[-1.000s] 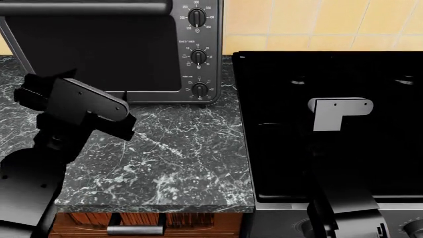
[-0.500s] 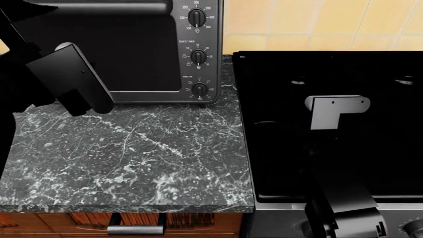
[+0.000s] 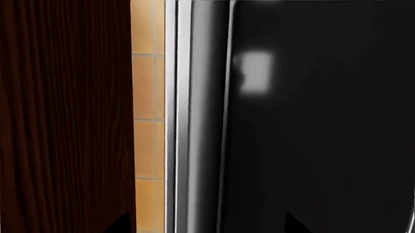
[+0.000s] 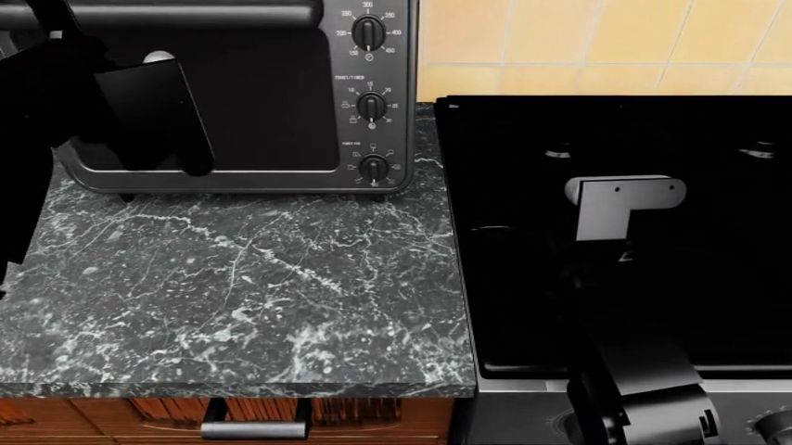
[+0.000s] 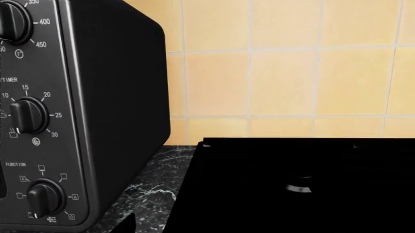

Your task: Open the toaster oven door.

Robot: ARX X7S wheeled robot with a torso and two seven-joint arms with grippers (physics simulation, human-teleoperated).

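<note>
I'm holding my left gripper (image 4: 143,111) in front of the shut door (image 4: 248,102) of the oven (image 4: 377,56) at the counter's (image 4: 248,287) back, its opening hidden, while my right gripper (image 4: 625,204), equally unreadable, is hovering over the stove (image 4: 743,278).

Toaster oven (image 4: 248,139): I saw grey metal, satin.
Countertop (image 4: 273,297): polished marble.
Backsplash (image 5: 285,73): glossy tile.
</note>
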